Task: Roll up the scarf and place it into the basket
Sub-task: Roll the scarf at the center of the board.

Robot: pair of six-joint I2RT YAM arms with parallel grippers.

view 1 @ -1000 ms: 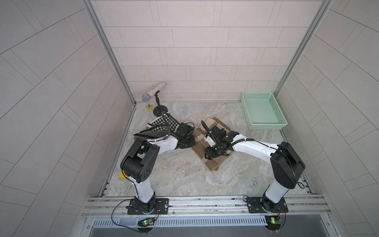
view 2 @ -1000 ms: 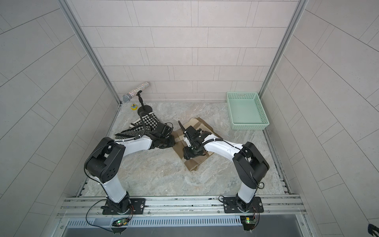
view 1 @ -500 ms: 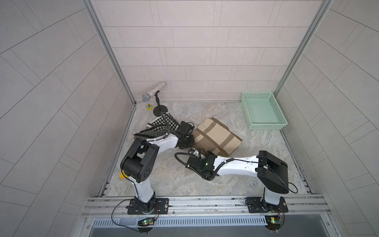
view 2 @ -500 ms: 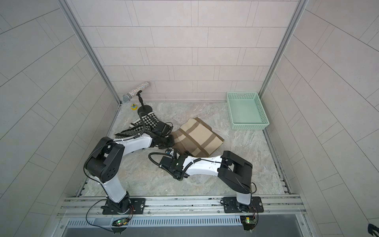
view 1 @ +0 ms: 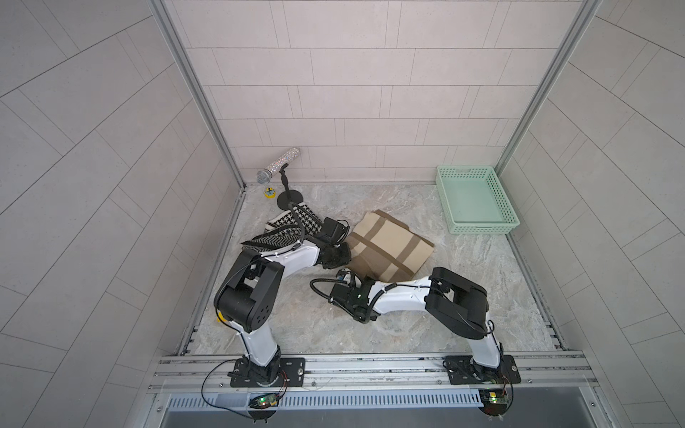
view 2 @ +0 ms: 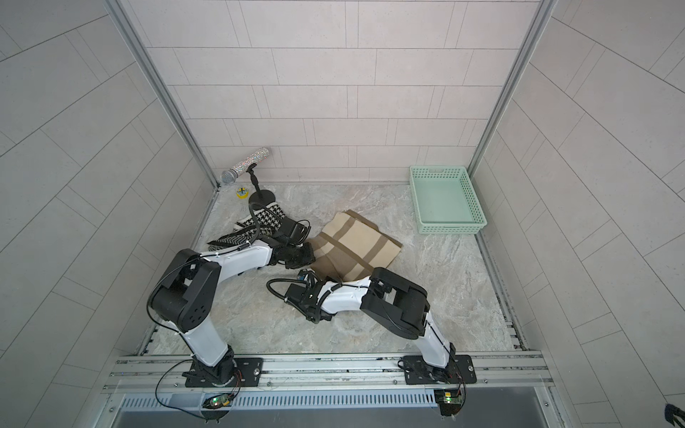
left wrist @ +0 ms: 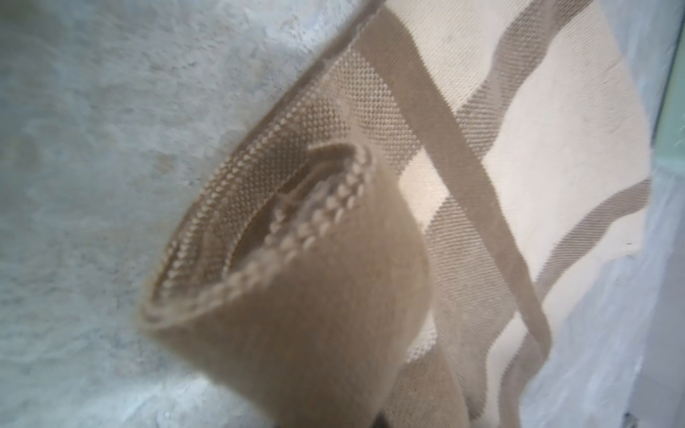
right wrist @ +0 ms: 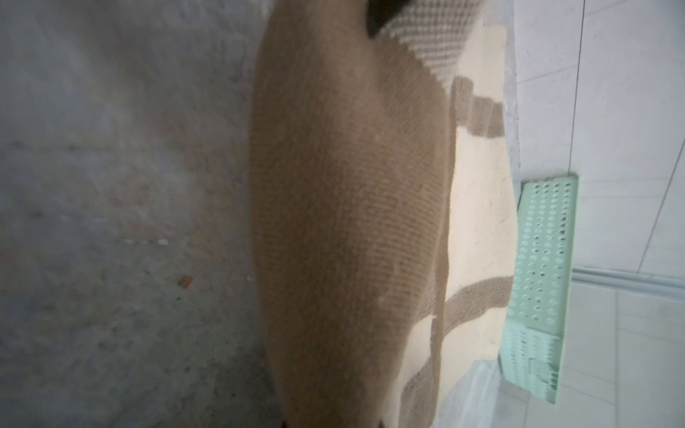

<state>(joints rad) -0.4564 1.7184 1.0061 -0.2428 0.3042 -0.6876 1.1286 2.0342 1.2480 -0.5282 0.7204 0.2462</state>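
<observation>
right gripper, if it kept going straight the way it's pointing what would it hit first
The tan striped scarf: its rolled edge fills the right wrist view dead ahead, apparently right at the tips of the right gripper. The green basket lies farther along, behind the scarf.

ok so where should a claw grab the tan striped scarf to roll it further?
Probably the rolled edge of the tan striped scarf, on the side nearest the arms. Come in at an end of the roll, along its axis. The left wrist view shows the open spiral end, which gives several layers to pinch. The unrolled part lies flat on the tabletop, so it offers little to grab.
</observation>
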